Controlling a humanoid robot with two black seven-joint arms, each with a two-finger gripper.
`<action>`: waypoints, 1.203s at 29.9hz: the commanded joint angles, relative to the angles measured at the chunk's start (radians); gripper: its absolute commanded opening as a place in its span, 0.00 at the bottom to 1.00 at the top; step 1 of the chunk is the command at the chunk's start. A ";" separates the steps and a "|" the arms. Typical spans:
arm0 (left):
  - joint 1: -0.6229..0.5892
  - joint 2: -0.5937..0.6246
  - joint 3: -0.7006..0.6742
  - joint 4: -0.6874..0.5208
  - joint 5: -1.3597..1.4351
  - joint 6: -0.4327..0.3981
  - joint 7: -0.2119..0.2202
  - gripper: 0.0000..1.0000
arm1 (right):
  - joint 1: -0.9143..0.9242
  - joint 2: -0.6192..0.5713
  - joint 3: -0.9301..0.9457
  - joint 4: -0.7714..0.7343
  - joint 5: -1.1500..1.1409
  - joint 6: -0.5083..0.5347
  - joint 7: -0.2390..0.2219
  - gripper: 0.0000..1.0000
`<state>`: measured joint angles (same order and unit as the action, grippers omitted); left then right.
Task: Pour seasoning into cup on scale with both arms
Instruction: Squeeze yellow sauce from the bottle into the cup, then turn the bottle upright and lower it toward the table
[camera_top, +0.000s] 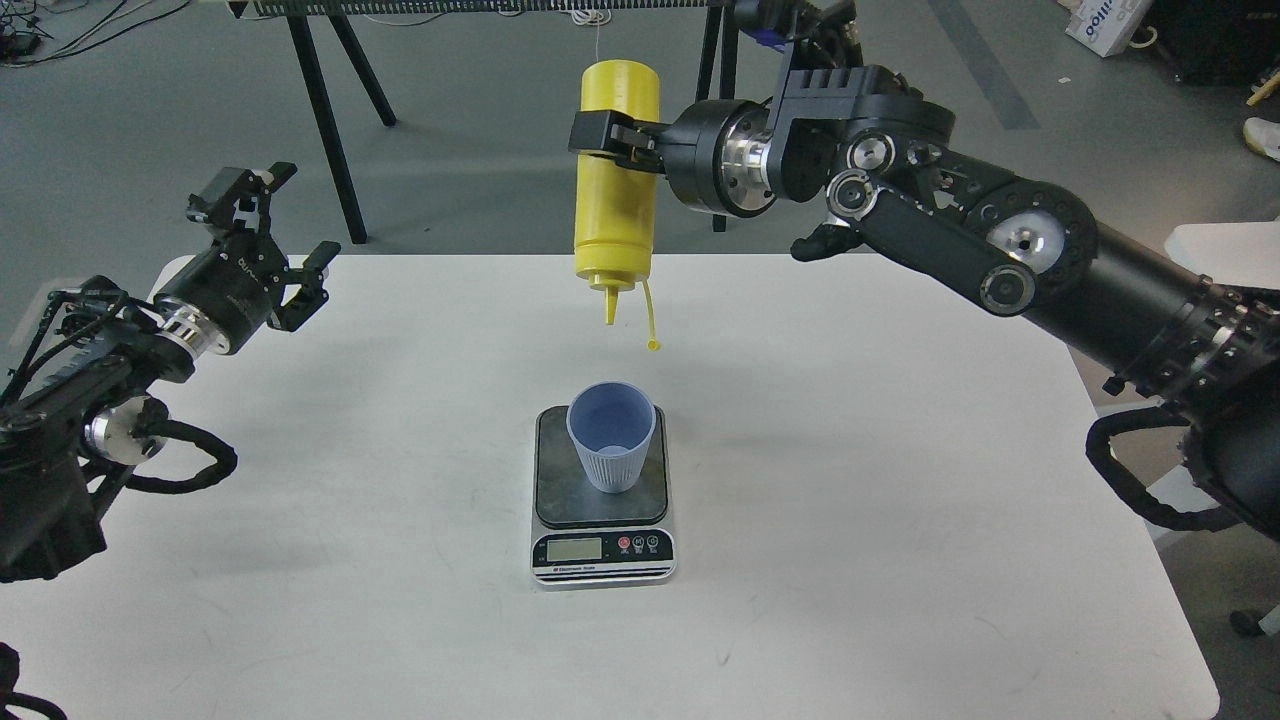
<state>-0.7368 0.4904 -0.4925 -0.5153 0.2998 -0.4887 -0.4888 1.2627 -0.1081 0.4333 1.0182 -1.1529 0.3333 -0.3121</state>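
The yellow seasoning bottle hangs upside down, nozzle pointing down, its small tethered cap dangling below. My right gripper is shut on the bottle's body and holds it above and a little behind the cup. The light blue ribbed cup stands upright on the dark plate of the scale at the table's middle. My left gripper is open and empty over the table's far left corner, well away from the cup.
The white table carries only the scale and cup. Black stand legs and a white cable stand on the grey floor behind the table. A white surface sits off the table's right edge.
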 joint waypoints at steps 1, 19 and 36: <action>-0.001 0.000 0.000 0.000 0.001 0.000 0.000 0.99 | -0.002 0.016 -0.054 -0.003 -0.028 -0.026 0.002 0.02; -0.001 -0.004 0.003 0.000 0.002 0.000 0.000 0.99 | -0.043 0.047 -0.114 -0.026 -0.102 -0.085 0.019 0.02; -0.001 0.013 0.008 0.000 0.009 0.000 0.000 0.99 | -0.040 0.042 0.382 -0.259 0.296 -0.074 -0.077 0.02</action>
<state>-0.7378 0.4928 -0.4850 -0.5158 0.3083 -0.4888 -0.4885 1.2169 -0.0526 0.6747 0.8278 -1.0630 0.2597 -0.3412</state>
